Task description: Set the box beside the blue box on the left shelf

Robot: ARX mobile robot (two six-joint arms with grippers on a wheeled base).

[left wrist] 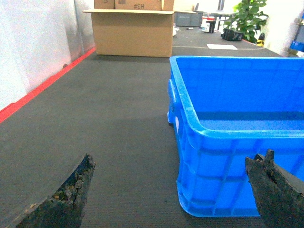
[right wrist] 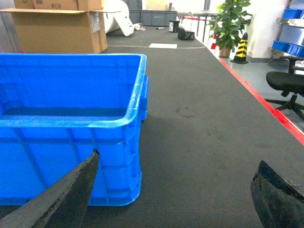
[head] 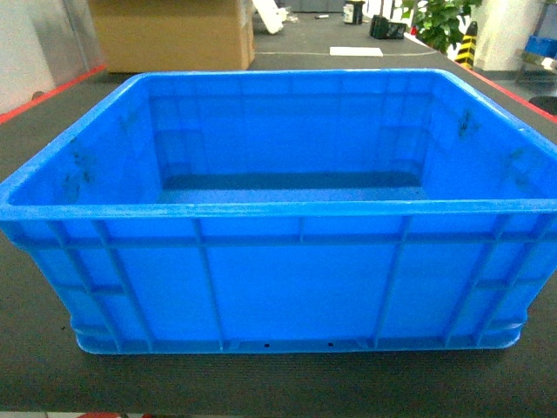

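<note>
Pre-grasp: box [head: 278, 261] sits on dark floor mat [left wrist: 118, 118], unlifted; shelf visible only in the background. Left gripper [left wrist: 168, 190] and right gripper [right wrist: 175, 190] both spread, empty, flanking its near corners. Next: close in on both sides

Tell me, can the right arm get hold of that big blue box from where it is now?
Probably yes. The right gripper is open, and the box's right corner sits just ahead, to the right of its left finger in view.
</note>
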